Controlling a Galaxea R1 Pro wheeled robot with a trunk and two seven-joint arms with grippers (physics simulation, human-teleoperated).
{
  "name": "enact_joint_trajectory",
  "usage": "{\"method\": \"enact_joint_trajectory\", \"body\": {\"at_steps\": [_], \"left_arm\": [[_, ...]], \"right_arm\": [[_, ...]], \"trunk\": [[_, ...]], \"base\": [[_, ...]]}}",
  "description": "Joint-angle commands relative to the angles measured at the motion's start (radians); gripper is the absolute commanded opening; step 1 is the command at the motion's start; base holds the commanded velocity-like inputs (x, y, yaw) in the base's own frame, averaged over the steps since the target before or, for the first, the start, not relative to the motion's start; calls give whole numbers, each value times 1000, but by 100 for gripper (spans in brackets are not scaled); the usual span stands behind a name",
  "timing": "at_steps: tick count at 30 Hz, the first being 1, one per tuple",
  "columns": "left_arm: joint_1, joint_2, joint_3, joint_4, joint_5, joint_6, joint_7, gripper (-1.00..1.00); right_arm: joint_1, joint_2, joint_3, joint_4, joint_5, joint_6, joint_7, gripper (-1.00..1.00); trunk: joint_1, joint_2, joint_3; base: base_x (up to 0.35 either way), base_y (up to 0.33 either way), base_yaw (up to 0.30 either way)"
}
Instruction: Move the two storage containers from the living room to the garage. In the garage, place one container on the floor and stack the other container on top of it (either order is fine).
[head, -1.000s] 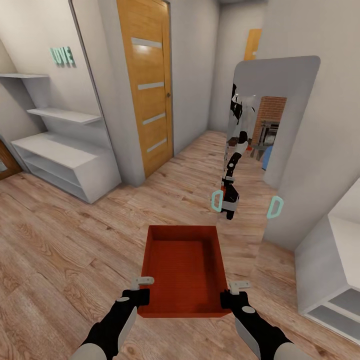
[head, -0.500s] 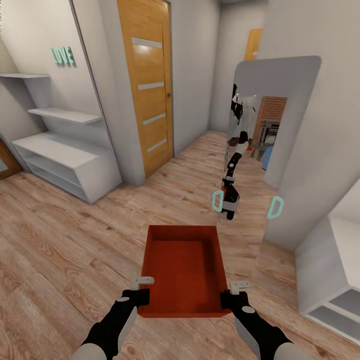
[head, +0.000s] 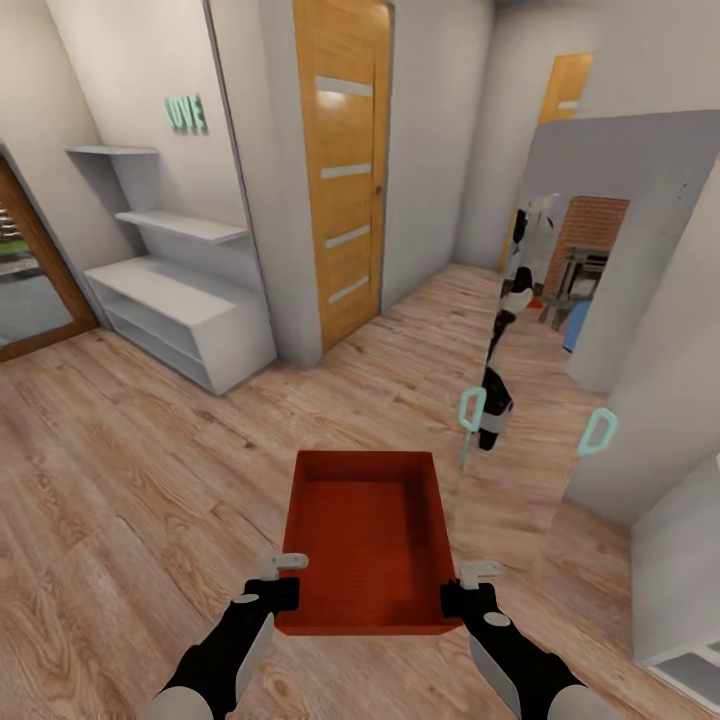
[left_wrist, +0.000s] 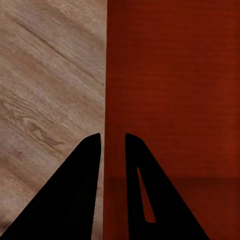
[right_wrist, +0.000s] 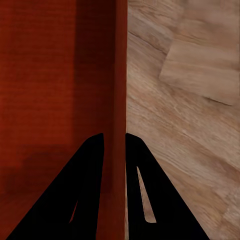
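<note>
Orange wood door (head: 347, 170) w/ glass strips, white shelf unit (head: 180, 300) at left, tall mirror (head: 590, 290) at right

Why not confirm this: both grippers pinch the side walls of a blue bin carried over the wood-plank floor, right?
Not quite. The bin is orange-red, not blue, as the head view shows. The left gripper and right gripper do pinch its side walls over the wood-plank floor.

Orange-red ribbed storage container (head: 365, 540), light wood-plank floor (head: 130, 500), teal wall letters (head: 186, 113).

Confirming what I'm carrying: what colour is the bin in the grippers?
Orange-red; the storage container shows best in the head view.
</note>
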Motion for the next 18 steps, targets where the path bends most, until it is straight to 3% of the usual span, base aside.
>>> {"method": "enact_joint_trajectory", "body": {"at_steps": [1,18], "left_arm": [[-1,1,-1,-3,6,5,-25,-100],[-1,1,-1,-3,5,4,-27,-100]], "right_arm": [[0,-26,16,31,-18,-1,-3,-100],[0,-26,16,31,-18,-1,-2,-100]], "trunk": [[0,-1,-1],[0,-1,-1]], "base": [[0,0,257],[1,0,214]]}}
